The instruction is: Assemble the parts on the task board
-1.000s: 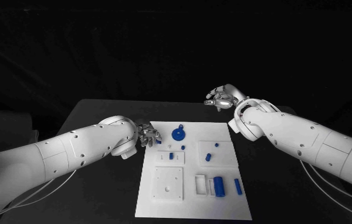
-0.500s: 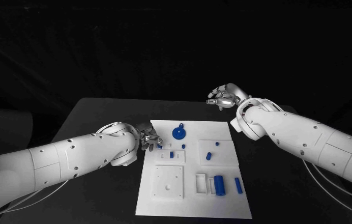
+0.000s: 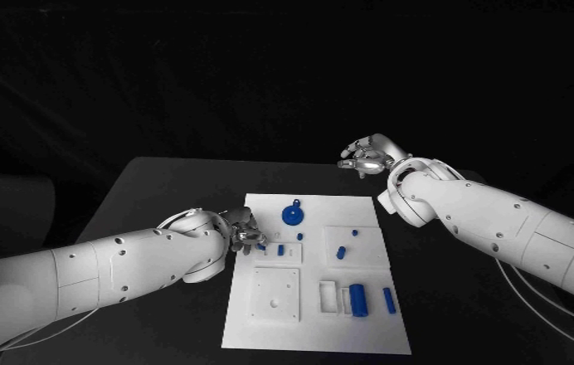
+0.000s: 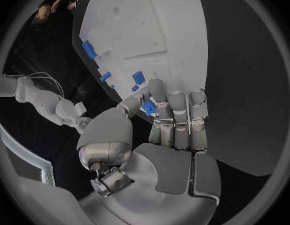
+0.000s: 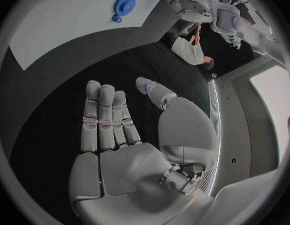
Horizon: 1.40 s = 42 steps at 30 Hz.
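1. Head view.
   - Task board (image 3: 313,332): white plate, mid-table, long axis running near to far.
   - Left hand (image 3: 245,231): at the board's left edge, about level with the blue disc (image 3: 291,215); fingers closed in.
   - Right hand (image 3: 368,158): raised beyond the board's far right corner, well apart from every part.
   - Blue cylinder (image 3: 357,300): lying at near right, loose on the board.
   - Table (image 3: 156,191): black, matte, bare around the board; room behind dark.

2. Left wrist view.
   - Small blue part (image 4: 148,107): pinched between thumb and a fingertip of the left hand, held over the left end of the small slotted plate.
   - Judged light, rigid plastic, smooth enough to twist in a fingertip pinch.
   - Best taken across its short sides, low on the body, leaving the mating end free.
   - Unlikely to break, but easily flicked away.
   - Other blue pieces beside it on the board, near enough to be nudged.

3. Right wrist view.
   - Right hand: palm open, fingers straight, thumb out to the side, holding nothing.
   - Below it bare black table, then the board's far end with the blue disc.
   - Disc judged flat and thin; easier lifted by its small tab or rim than from above.
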Each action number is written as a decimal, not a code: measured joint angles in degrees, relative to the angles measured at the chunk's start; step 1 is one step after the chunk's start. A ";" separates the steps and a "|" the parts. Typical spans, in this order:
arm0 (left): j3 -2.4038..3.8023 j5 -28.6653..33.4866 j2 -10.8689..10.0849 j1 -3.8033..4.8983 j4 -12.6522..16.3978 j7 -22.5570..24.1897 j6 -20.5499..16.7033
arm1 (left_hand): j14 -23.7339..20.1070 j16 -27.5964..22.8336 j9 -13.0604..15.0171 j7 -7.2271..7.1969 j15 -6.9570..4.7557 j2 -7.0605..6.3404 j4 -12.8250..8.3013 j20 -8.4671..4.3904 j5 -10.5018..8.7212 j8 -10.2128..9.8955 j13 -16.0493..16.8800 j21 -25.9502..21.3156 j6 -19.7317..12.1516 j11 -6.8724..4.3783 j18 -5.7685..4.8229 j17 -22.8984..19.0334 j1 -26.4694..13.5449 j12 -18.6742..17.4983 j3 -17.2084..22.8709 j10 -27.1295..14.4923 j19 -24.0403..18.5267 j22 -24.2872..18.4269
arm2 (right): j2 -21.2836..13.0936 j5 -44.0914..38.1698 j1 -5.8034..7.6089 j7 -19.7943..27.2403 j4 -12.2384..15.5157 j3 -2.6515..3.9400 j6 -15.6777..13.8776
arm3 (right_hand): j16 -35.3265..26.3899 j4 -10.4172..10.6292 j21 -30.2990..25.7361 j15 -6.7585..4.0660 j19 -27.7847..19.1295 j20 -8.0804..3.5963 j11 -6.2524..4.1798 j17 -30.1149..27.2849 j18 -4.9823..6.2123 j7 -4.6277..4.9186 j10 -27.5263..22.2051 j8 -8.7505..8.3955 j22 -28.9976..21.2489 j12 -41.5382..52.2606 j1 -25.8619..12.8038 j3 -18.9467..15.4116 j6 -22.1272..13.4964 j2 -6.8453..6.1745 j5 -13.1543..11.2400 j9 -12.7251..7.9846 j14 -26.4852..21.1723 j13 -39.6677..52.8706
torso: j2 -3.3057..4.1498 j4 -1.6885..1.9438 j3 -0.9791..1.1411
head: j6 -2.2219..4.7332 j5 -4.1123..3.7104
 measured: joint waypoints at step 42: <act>0.20 -1.00 1.27 -1.10 -1.19 -0.11 -0.36 | 0.16 0.22 -0.05 -0.12 0.27 0.08 0.05 0.00 0.16 0.32 0.29 0.24 0.51 -0.10 -0.01 0.22 0.08 0.67 0.05 -0.11 -0.01 -0.02 | -0.28 -0.08 -0.01 -0.03 0.15 0.00 0.08 | 0.00 0.16 -0.22 0.00 0.00 0.00 -0.12 0.00 -0.36 -0.07 -0.12 0.01 0.19 0.22 0.00 -0.16 0.10 0.00 0.20 0.03 0.00 -0.16 | 0.04 -0.07 0.03 | 0.09 -0.35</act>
